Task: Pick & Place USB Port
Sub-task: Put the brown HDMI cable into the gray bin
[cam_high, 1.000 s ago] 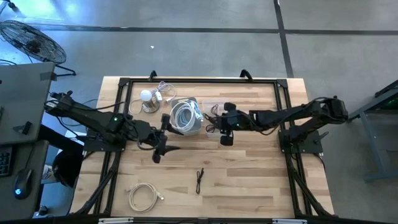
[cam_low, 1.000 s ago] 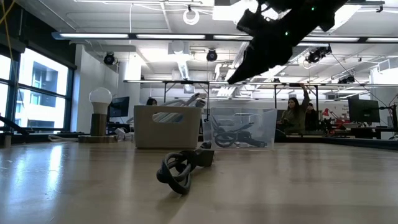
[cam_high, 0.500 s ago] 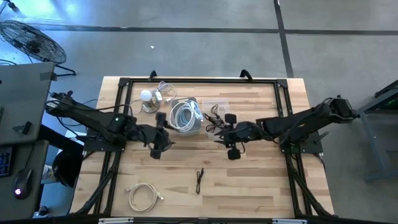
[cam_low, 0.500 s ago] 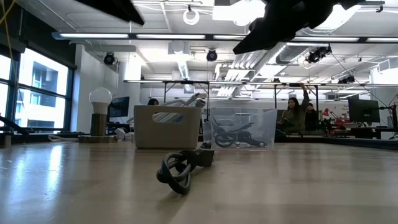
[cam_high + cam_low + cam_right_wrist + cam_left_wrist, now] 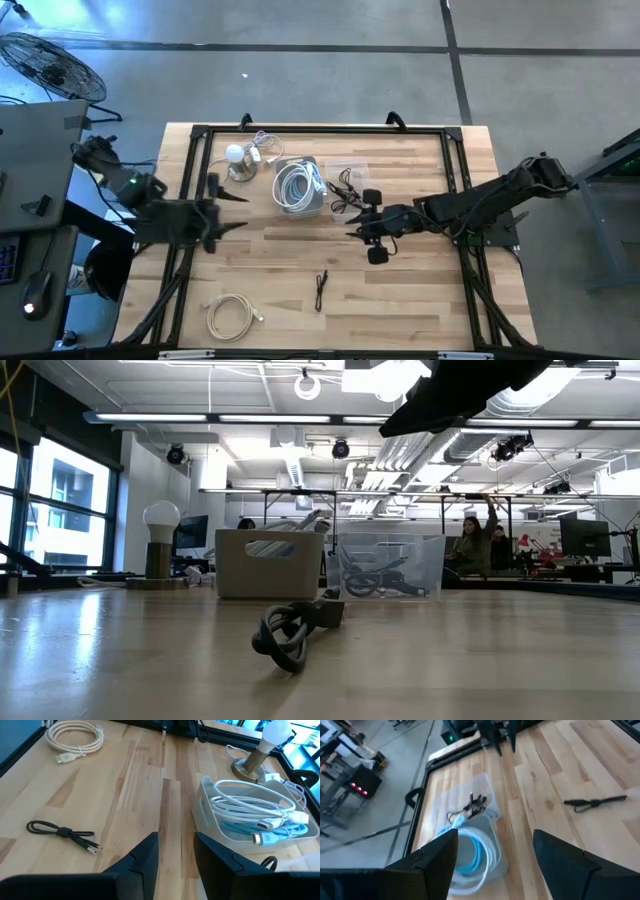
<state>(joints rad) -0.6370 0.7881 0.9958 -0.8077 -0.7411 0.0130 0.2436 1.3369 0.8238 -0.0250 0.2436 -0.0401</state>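
A short black USB cable (image 5: 320, 288), tied in a bundle, lies on the wooden table near its front middle; it also shows in the low view (image 5: 295, 632) and the right wrist view (image 5: 62, 832). My right gripper (image 5: 354, 228) hovers open above the table's middle, beside the clear bin (image 5: 346, 178), with nothing between its fingers (image 5: 145, 857). My left gripper (image 5: 225, 207) hangs partly open over the table's left edge, empty, its fingers (image 5: 437, 857) pointing toward the grey bin (image 5: 487, 857).
The grey bin (image 5: 298, 187) holds coiled white and blue cables; the clear bin holds black cables. A bulb lamp (image 5: 237, 160) stands at the far left. A coiled white cable (image 5: 230, 315) lies at the near left. Bare wood lies around the black cable.
My left gripper has drawn back from beside the grey bin toward the table's left edge, turning as it went. My right gripper has moved from the clear bin toward the table's near edge and risen a little. The cables and bins have stayed in place.
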